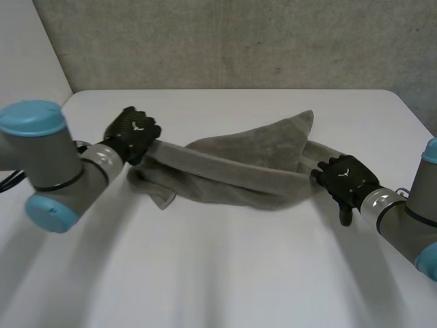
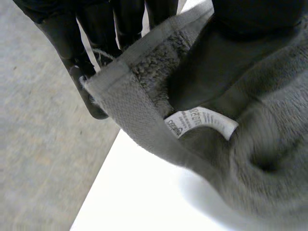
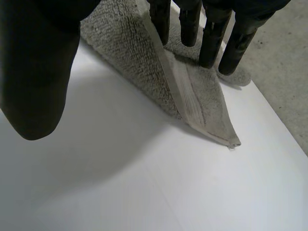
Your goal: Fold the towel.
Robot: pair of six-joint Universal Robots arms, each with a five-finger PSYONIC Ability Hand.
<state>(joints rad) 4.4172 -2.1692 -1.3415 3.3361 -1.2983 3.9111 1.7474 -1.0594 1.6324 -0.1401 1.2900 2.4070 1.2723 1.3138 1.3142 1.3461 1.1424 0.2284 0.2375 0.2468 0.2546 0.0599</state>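
A grey towel (image 1: 239, 160) lies bunched in a long heap across the middle of the white table (image 1: 218, 273). My left hand (image 1: 133, 133) is at its left end and holds it slightly raised. In the left wrist view, the towel's hem (image 2: 125, 96) and its white label (image 2: 199, 120) run between my fingers (image 2: 72, 48) and my thumb, which are closed on it. My right hand (image 1: 345, 179) rests at the towel's right end. Its straight fingers (image 3: 211, 38) lie on the hemmed corner (image 3: 192, 96), and the thumb (image 3: 33, 72) stands apart over bare table.
A grey wall (image 1: 239, 41) stands behind the table's far edge. The grey wall lies past the table edge by my left hand, and more of the wall lies beyond the towel corner near my right hand. The table's front half is bare.
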